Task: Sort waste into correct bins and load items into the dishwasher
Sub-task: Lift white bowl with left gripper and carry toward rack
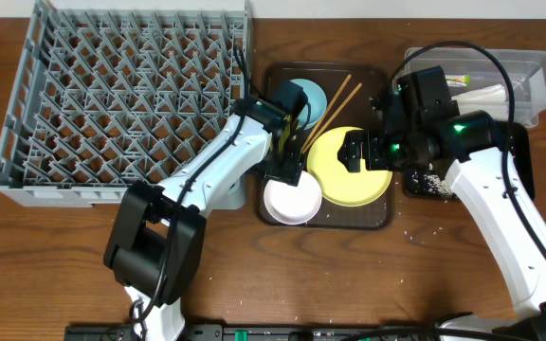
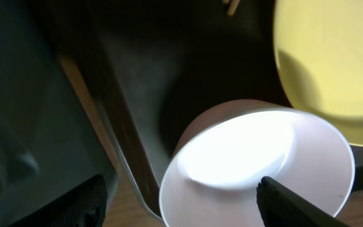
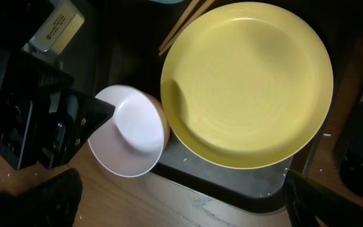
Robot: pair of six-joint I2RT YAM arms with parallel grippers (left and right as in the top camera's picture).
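- Overhead: the left tool (image 1: 287,173) is hovering over the white bowl (image 1: 294,203), which is sitting in the brown serving tray's (image 1: 351,218) near-left corner. The right tool (image 1: 366,152) is hanging above the yellow plate (image 1: 335,178) on the tray's right half.
- Left wrist: its jaws are standing wide apart, gripping nothing, with one finger (image 2: 295,205) inside the bowl (image 2: 251,157).
- Right wrist: the right tool (image 3: 181,178) is gaping wide, empty, over the plate (image 3: 247,82).

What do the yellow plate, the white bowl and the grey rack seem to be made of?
Yellow plate: probably plastic or melamine, matte; soft, dull sheen.
White bowl: plastic or glazed ceramic, smooth; bright glare inside.
Grey rack: likely moulded plastic, matte; thin uniform pegs.
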